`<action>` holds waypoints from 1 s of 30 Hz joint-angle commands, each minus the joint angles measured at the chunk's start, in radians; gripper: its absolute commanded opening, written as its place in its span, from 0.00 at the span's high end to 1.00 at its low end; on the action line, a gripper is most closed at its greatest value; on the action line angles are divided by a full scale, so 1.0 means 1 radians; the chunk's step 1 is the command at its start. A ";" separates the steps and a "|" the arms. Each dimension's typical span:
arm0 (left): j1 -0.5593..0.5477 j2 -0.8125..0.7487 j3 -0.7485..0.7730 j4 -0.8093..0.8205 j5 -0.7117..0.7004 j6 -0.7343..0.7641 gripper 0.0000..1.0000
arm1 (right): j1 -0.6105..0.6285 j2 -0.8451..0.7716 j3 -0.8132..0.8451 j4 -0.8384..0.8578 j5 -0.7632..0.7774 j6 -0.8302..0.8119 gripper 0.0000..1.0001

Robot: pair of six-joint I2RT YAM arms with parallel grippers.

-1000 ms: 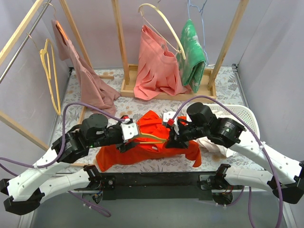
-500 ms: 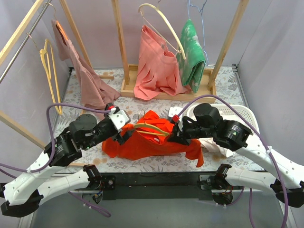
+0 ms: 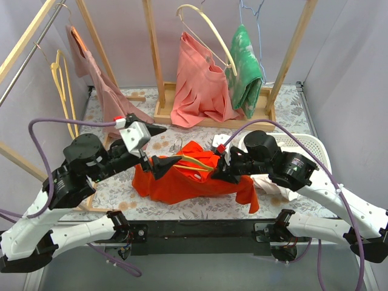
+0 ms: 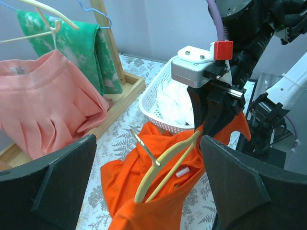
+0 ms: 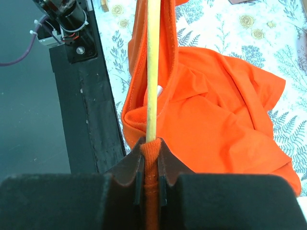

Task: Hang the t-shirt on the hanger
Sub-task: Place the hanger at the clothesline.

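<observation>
Overhead, the left gripper [image 3: 163, 146] is recorded spread wide with nothing held, just left of the t-shirt [image 3: 182, 185]. Whether its lower finger touches the cloth cannot be told. The t-shirt is bunched on the table [image 3: 285, 203], with its collar end lifted. The hanger [image 3: 195, 161] is lodged in the neck opening, hook toward the left gripper. The right gripper [image 3: 218, 174] is clamped at the collar's right side.

Left wrist: both fingers [image 4: 48, 191] are shown far apart and empty. Between them and farther off, the hanger is seen tilted in the t-shirt's neck. The right gripper is pinched on the cloth at the hanger's upper end. A basket [image 4: 160, 93] stands behind.

Right wrist: the fingers [image 5: 125, 168] are pressed together on a fold of t-shirt. One hanger arm is seen running straight out from that fold.
</observation>
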 commanded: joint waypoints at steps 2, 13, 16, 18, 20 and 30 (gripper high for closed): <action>-0.003 0.087 0.027 -0.024 0.013 -0.027 0.11 | -0.002 -0.015 0.028 0.089 -0.048 0.005 0.99; -0.002 0.109 0.052 -0.016 -0.046 0.018 0.16 | -0.002 -0.112 -0.010 0.052 -0.085 0.016 0.99; -0.002 0.109 0.069 -0.018 -0.027 0.015 0.16 | -0.002 -0.133 -0.026 0.048 -0.111 0.020 0.99; -0.002 0.107 0.078 -0.010 -0.003 0.001 0.15 | 0.000 -0.143 -0.041 0.045 -0.117 0.023 0.99; -0.002 0.110 0.093 -0.006 0.022 -0.007 0.15 | 0.000 -0.146 -0.050 0.046 -0.125 0.029 0.99; 0.000 0.149 0.095 -0.029 0.134 -0.040 0.14 | 0.000 -0.193 -0.066 0.046 -0.123 0.039 0.99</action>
